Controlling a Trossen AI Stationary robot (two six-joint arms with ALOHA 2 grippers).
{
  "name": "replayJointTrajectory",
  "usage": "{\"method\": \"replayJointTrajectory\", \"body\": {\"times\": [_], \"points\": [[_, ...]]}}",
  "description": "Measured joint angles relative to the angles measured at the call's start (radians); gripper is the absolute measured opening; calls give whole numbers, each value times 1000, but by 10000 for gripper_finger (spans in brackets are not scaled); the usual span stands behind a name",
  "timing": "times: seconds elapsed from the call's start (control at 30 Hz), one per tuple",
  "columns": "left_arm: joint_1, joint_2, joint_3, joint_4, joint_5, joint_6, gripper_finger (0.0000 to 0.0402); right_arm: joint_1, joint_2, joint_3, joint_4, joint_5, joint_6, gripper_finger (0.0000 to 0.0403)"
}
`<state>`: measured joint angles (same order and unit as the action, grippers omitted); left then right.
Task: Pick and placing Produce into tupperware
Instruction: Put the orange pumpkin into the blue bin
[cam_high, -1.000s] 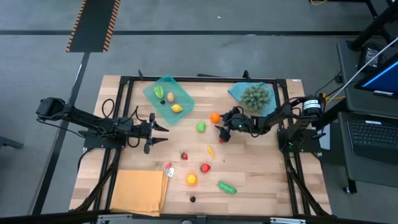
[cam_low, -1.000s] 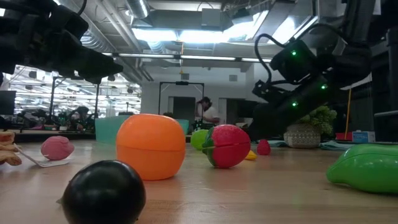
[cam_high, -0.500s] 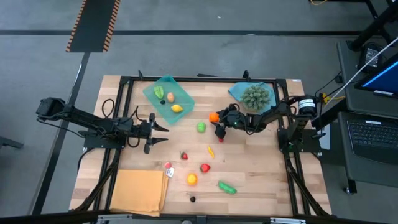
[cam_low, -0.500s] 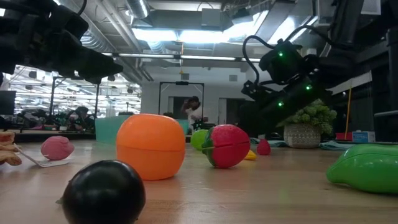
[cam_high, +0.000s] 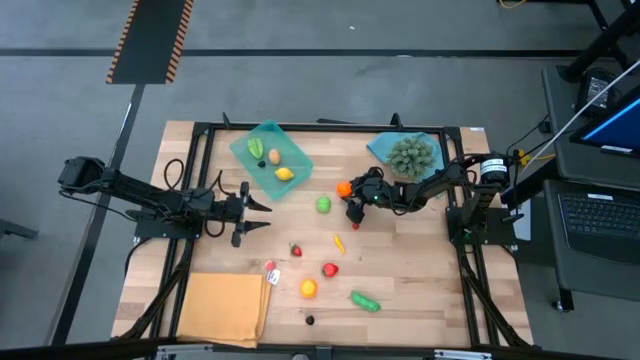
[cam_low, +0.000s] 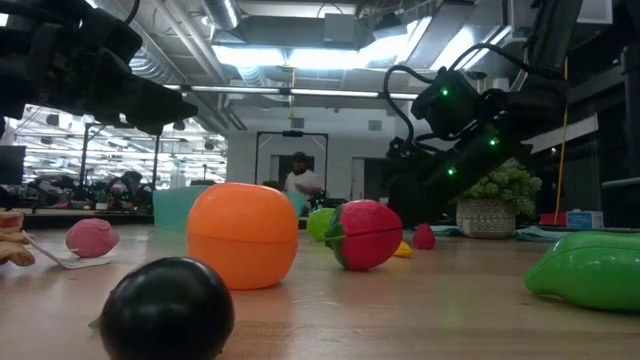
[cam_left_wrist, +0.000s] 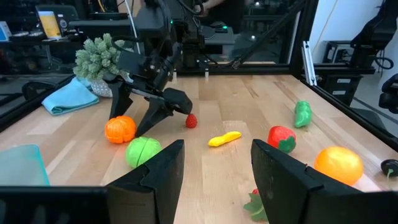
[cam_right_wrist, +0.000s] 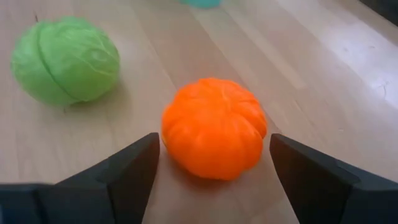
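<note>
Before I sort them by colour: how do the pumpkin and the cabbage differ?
The pumpkin is orange and ribbed; the cabbage is pale green and veined. The pumpkin sits between the right gripper's open jaws; the cabbage lies outside them. Both are small, round and rest on the table.

In the low view the shallow translucent teal-green plastic tray is mostly hidden behind the round orange toy fruit (contents unseen), and the glossy green toy vegetable is cut off at the right edge.

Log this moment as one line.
right gripper: open, straddling orange pumpkin | left gripper: open, idle | tupperware: four pieces
</note>
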<state>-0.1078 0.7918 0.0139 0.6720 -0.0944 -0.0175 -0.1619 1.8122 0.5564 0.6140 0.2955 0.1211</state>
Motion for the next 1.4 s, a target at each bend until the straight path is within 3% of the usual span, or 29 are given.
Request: {"method": "replayJointTrajectory", "body": {"times": [1.0, 1.4], "points": [[0, 0, 0, 0, 0, 2, 179, -2, 80, 54, 34, -16, -36, 306], [0, 0, 0, 0, 0, 2, 179, -2, 81, 55, 35, -19, -50, 252]]}}
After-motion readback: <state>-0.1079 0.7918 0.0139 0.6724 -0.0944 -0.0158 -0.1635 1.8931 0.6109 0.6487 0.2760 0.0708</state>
